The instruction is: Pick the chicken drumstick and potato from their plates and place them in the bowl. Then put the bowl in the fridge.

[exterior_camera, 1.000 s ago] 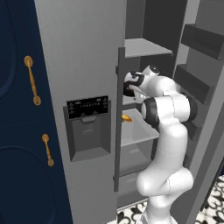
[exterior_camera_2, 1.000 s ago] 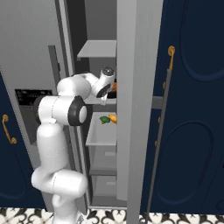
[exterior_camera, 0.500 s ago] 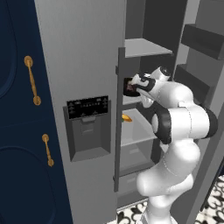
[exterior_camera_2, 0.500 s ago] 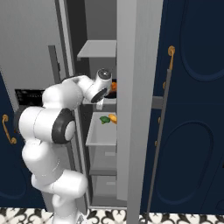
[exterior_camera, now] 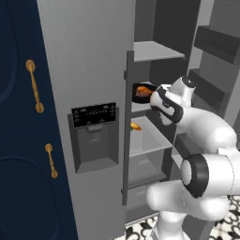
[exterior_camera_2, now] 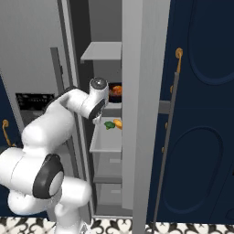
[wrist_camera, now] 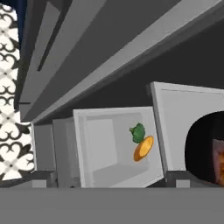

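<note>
1. Setting was a rendered home kitchen, seen close up from a mobile base.
2. A tall grey stainless-steel fridge [exterior_camera: 89, 70] stood open, with a dark water dispenser panel [exterior_camera: 95, 136] set in its door.
3. Grey shelves [exterior_camera_2: 106, 137] ran up the fridge interior; food sat on them: a black bowl [exterior_camera: 142, 93] with orange contents on one shelf, and a green item [wrist_camera: 138, 132] beside an orange one [wrist_camera: 143, 148] on the shelf below.
4. Navy cabinets [exterior_camera_2: 201, 114] with raised oval panels flanked the fridge on both sides, fitted with gold handles [exterior_camera: 33, 86].
5. Floor was black-and-white patterned tile [exterior_camera_2: 183, 226].
</note>
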### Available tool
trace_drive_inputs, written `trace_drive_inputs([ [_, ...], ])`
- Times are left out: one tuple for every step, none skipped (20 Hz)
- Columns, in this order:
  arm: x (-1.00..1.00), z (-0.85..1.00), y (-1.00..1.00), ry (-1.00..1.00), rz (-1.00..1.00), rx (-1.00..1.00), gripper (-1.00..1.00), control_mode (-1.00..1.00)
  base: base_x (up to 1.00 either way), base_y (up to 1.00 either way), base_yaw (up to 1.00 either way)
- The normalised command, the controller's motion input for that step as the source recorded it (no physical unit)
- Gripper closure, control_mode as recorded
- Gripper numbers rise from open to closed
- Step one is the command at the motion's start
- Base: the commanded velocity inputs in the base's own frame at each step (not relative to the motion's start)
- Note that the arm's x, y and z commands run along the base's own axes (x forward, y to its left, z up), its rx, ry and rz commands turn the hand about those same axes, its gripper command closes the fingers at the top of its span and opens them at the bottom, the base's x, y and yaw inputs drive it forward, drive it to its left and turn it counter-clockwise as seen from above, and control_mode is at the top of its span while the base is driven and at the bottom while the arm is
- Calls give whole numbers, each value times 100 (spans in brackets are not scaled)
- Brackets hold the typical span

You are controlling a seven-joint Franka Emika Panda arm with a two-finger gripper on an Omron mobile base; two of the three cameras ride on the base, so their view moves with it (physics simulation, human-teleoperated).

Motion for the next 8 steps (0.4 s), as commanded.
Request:
trace_drive_inputs([
  [-100, 0, 0, 3, -7, -8, -100, -100, 0, 0, 0],
  [-100, 0, 0, 3, -3, -13, -100, -100, 0, 0, 0],
  [-100, 0, 0, 7, 0, -15, -100, -100, 0, 0, 0],
  [-100, 0, 0, 3, 0, -16, -100, -100, 0, 0, 0],
  [-100, 0, 0, 2, 0, -14, -100, -100, 0, 0, 0],
  [-100, 0, 0, 1, 0, -13, -100, -100, 0, 0, 0],
  [-100, 0, 0, 1, 0, -12, -100, -100, 0, 0, 0],
  [-100, 0, 0, 3, 0, -11, -100, -100, 0, 0, 0],
])
